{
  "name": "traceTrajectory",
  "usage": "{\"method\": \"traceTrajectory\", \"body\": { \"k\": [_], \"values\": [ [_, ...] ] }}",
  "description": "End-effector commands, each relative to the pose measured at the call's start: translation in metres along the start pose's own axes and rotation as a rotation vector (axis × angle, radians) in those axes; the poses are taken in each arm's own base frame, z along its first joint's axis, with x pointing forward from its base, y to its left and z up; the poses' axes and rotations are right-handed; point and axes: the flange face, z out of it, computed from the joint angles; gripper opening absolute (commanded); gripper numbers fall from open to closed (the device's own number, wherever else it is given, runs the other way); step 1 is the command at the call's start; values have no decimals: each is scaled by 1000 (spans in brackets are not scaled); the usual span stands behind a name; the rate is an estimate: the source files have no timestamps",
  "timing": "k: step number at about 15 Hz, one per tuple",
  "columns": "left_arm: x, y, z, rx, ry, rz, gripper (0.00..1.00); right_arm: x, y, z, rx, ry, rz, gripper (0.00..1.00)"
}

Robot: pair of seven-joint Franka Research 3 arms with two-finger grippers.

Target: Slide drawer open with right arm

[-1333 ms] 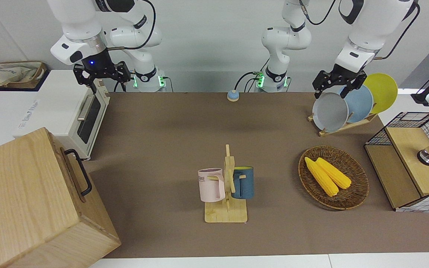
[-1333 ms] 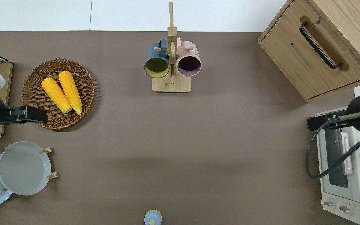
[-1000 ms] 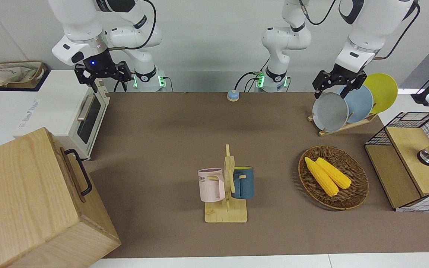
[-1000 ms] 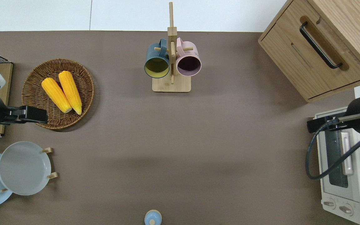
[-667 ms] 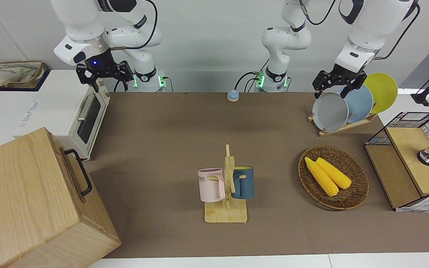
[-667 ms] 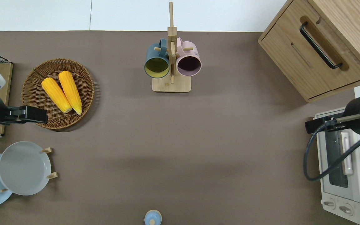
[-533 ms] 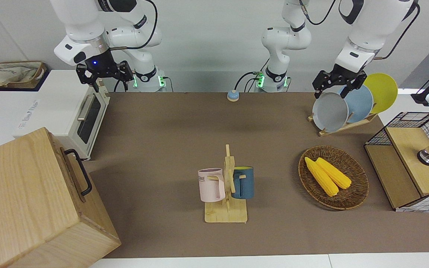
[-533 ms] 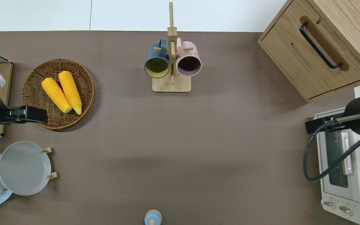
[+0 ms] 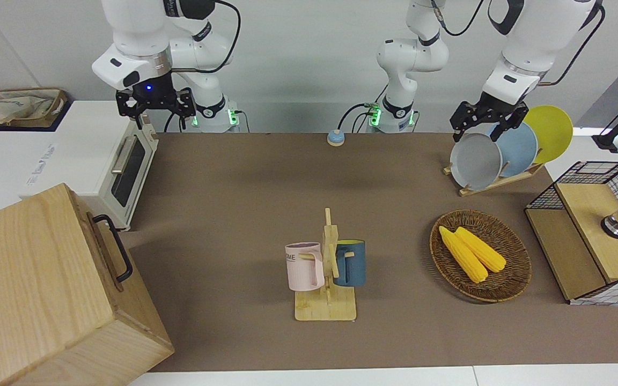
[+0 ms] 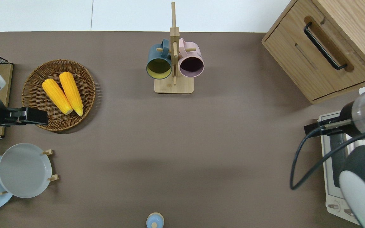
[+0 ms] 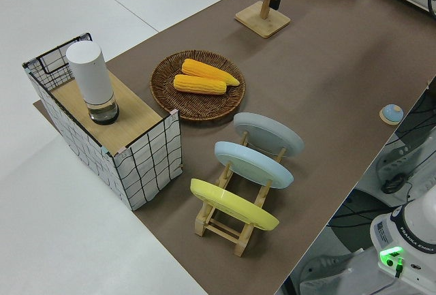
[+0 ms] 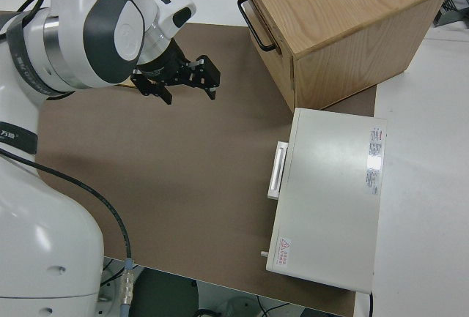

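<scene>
- The drawer is sitting shut in the big wood box, at about 1 o'clock in the overhead view, at the right arm's end of the table.
- The right gripper is hanging up in the air w/ its fingers apart, holding nothing, over the white oven edge.
- It's well apart from the black handle.
- The left arm is parked.
- Risk: the box is sitting slanted, so the fingers may be missing or slipping off the bar.

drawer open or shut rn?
Shut. The drawer front sits flush with the wood box, handle untouched; the right claw hangs apart from it.
</scene>
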Motion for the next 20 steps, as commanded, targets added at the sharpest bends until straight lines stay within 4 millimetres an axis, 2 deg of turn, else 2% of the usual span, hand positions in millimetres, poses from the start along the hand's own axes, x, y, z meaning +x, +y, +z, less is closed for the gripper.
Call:
{"method": "traceTrajectory", "body": {
  "k": [1,7,9,16,20],
  "values": [
    [-4,-1,-5,12,-2,3,995,4,-17,1,-92,-11,30,987],
    [-4,-2,-4,12,-3,2,995,17,-78,24,-411,-39,-98,983],
    [-4,-2,-4,12,-3,2,998,18,-92,33,-498,-25,-85,981],
    [-4,-2,-4,12,-3,2,995,44,-112,62,-727,-1,-121,979],
    [-4,-2,-4,12,-3,2,995,59,-136,87,-826,38,-90,981]
  ]
}}
